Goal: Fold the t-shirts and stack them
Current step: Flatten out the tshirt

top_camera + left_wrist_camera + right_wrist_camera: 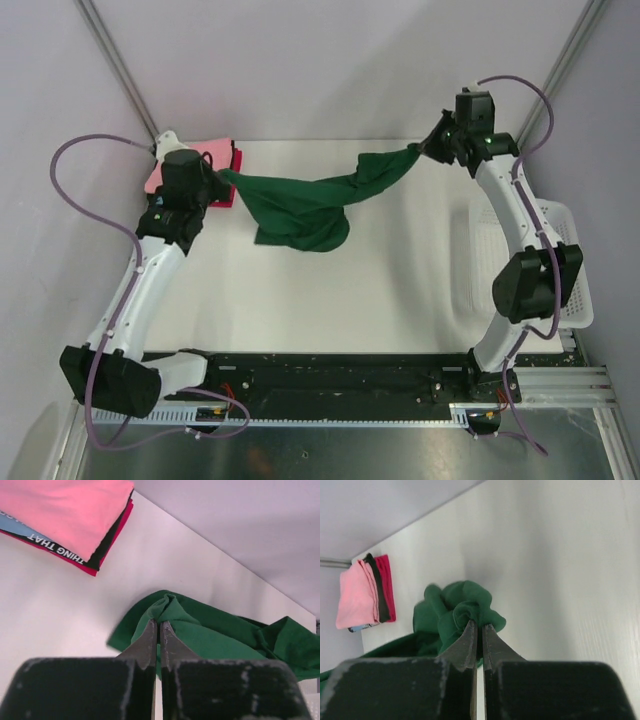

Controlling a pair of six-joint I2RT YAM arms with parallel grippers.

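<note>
- Two layers, black and red, show only as edges in the pink-topped stack of folded t-shirts (70,510), half hidden by the left arm overhead.
- Large dark green cloth t-shirt (300,205) stretches between both hands, sagging onto the white surface (350,300).
- Left hand (159,626), just beside the stack, and right hand (479,626) each pinch a bunched end.
</note>
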